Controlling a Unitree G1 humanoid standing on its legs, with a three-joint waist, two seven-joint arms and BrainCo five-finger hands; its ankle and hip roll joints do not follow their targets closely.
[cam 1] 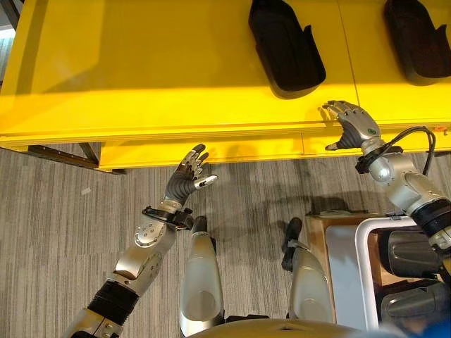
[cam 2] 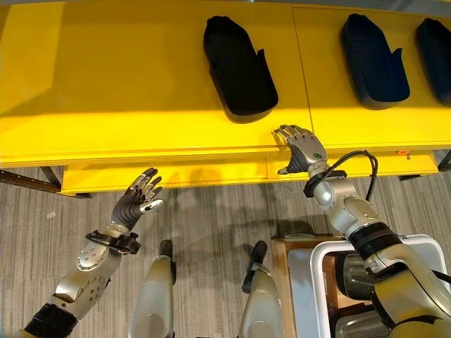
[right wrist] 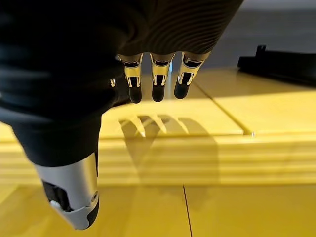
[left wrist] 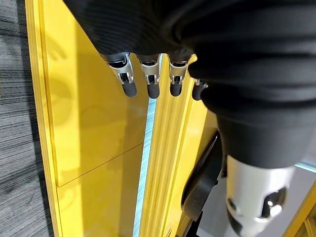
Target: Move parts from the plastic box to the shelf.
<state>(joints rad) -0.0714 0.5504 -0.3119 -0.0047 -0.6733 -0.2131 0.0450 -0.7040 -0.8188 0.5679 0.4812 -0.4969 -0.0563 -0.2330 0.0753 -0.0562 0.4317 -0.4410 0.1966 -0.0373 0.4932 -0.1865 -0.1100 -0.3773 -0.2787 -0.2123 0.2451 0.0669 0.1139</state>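
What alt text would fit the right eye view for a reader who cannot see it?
Both hands are open and empty: the right hand at the front edge of the yellow shelf, the left hand raised over the floor. Three black parts lie on the shelf; the white box sits lower right.

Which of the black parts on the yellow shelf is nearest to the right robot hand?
The leftmost black moulded plastic part; the right robot hand hovers just below it, the others lie further right.

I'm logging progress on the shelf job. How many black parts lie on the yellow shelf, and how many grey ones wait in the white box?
Black parts on the yellow shelf: 3
Grey parts in the white plastic box: 2
Total: 5
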